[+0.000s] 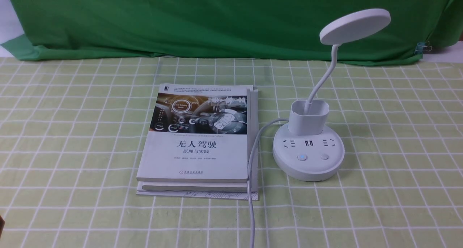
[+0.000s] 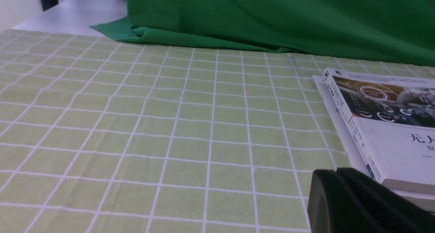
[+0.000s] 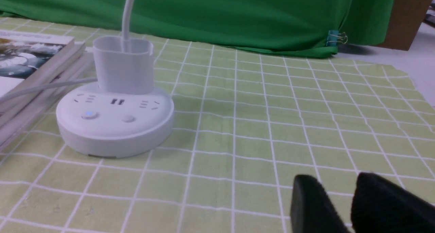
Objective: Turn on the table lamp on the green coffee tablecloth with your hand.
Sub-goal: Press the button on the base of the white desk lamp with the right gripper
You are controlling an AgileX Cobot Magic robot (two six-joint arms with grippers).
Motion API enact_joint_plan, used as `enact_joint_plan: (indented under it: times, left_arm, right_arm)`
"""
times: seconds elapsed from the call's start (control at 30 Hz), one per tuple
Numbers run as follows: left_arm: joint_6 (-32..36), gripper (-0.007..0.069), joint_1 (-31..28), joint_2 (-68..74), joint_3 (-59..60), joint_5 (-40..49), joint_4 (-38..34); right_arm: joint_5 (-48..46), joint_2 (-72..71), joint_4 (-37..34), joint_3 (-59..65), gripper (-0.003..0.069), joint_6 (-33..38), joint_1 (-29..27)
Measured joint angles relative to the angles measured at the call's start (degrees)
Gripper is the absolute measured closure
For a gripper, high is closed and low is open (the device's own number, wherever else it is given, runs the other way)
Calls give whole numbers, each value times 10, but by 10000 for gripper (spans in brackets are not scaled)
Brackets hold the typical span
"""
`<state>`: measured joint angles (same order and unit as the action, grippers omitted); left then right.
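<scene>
The right hand (image 3: 336,183), jaws slightly parted and empty, should clench them, reach the table lamp (image 3: 115,124) ahead of them, and gently, squarely press its unlit button (image 3: 128,118), likely the switch.

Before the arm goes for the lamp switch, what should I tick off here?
1. Table lamp stands upright on green coffee tablecloth: ok.
2. Both buttons uncovered: ok.
3. Right tool open, empty, short of the base: ok.
4. Cord clear of the buttons: ok.
5. Left tool shut: ok.
6. Which button switches the light: cannot tell.
</scene>
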<state>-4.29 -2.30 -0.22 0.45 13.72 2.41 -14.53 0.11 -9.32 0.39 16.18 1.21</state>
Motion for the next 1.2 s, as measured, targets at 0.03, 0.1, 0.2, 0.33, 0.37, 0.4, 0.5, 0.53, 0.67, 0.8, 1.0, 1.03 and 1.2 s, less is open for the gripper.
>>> enact_joint_plan:
  times: [0.03,0.1,0.2,0.33,0.37,0.4,0.5,0.53,0.67,0.8,1.0,1.03,1.2]
  left_arm:
    - [0,622,0,0,0,0,0]
    - [0,622,0,0,0,0,0]
    - [0,622,0,0,0,0,0]
    - [0,622,0,0,0,0,0]
    - [0,622,0,0,0,0,0]
    - [0,622,0,0,0,0,0]
    - [0,622,0,0,0,0,0]
    - [0,622,0,0,0,0,0]
    - [0,622,0,0,0,0,0]
    - [0,622,0,0,0,0,0]
    - [0,622,0,0,0,0,0]
    - [0,622,0,0,0,0,0]
    - [0,622,0,0,0,0,0]
  right_arm:
    - [0,0,0,0,417,0,0]
    - [0,0,0,0,417,0,0]
    - [1,0,0,0,417,0,0]
    - [10,0,0,0,417,0,0]
    - [14,0,-2,0,417,-4,0]
    - [18,0,-8,0,417,-13,0]
    - [55,0,-52,0,417,-76,0]
    - [75,0,-69,0,417,-105,0]
    - [136,0,-95,0,417,-212,0]
    - [163,0,-103,0,417,-289,0]
    - [173,0,-105,0,450,-309,0]
    - [163,0,-105,0,474,-305,0]
    - [19,71,-106,-88,600,-206,0]
